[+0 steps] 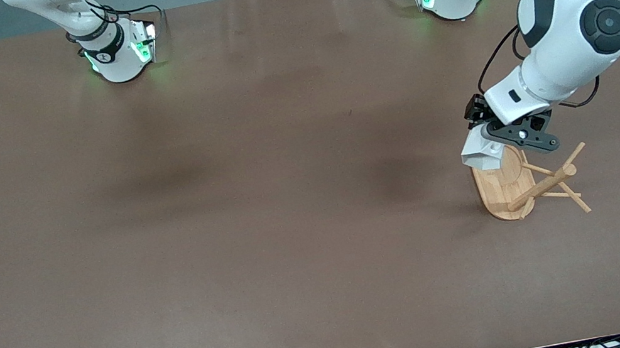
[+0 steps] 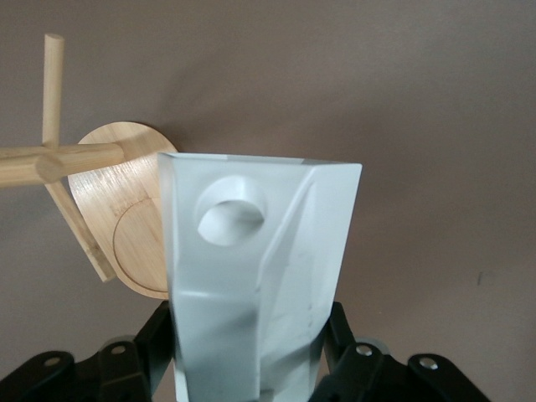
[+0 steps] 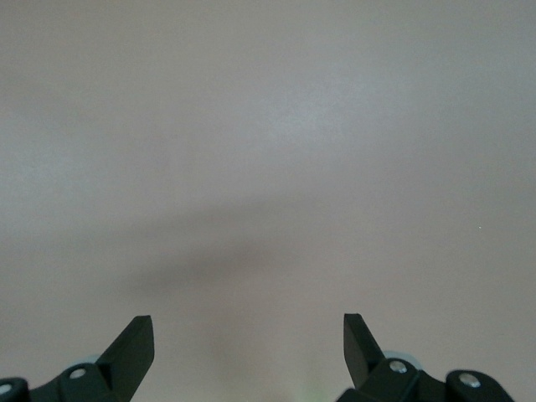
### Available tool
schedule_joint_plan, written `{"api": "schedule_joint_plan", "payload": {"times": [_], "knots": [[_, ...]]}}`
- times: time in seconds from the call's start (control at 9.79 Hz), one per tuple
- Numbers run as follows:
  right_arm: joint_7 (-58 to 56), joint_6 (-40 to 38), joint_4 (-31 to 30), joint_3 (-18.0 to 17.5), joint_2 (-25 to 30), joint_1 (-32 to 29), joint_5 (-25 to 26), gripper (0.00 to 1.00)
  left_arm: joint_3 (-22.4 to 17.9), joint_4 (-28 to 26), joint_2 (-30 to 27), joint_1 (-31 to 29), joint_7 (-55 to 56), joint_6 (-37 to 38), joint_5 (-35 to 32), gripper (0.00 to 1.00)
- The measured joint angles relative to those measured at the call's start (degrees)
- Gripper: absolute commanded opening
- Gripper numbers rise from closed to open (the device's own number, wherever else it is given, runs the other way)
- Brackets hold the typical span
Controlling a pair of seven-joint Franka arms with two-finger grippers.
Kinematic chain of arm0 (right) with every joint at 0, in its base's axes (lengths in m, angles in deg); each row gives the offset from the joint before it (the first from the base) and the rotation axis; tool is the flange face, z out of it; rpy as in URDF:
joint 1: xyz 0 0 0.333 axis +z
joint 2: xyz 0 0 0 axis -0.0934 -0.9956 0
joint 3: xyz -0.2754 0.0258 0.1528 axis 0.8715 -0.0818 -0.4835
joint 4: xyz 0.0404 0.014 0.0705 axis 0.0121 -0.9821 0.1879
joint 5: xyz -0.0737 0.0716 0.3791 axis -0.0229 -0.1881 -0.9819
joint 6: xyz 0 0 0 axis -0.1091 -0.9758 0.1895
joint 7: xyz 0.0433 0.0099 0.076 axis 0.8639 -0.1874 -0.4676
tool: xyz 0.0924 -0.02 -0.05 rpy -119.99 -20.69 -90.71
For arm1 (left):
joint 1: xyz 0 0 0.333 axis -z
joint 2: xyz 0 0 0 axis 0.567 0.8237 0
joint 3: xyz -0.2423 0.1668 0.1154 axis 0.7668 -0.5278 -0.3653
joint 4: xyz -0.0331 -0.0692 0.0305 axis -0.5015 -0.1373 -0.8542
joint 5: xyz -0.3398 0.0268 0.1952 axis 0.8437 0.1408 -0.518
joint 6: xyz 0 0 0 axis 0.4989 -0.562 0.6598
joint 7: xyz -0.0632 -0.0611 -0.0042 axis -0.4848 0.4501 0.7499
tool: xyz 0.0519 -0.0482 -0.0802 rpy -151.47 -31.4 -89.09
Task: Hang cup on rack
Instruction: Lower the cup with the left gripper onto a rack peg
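While the cup is already off the table and clamped in the left gripper, it hangs on no peg yet, so I judge the task to be somewhere past its middle: the pick-up is done, the hanging is left. The left gripper is closed tight on the cup and holds it in the air over the end of the rack's oval base that lies farther from the front camera. In the left wrist view the cup fills the middle, its blocky handle with the round hole turned toward the camera, and the black fingers press on it from both sides.

The rack stands toward the left arm's end of the table, its post and thin pegs slanting over the part of the base nearer the front camera. What remains, as I read it, is to bring the handle's hole onto the tip of a peg and let go. Which peg is closest to the hole is hard to tell from here; it may be the one seen beside the cup in the left wrist view.

The right gripper waits with its jaws wide apart and nothing between them, over bare brown table. Nothing else lies near the rack, so only the neighbouring pegs could get in the way
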Motion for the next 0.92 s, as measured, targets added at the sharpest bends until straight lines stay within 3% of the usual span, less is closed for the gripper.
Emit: {"api": "schedule_joint_plan", "payload": {"times": [0.92], "knots": [[0.0,-0.2,0.0,-0.1,0.0,0.0,-0.1,1.00,-0.8,5.8,5.4,0.3,-1.7,-1.3,0.0,0.13]]}}
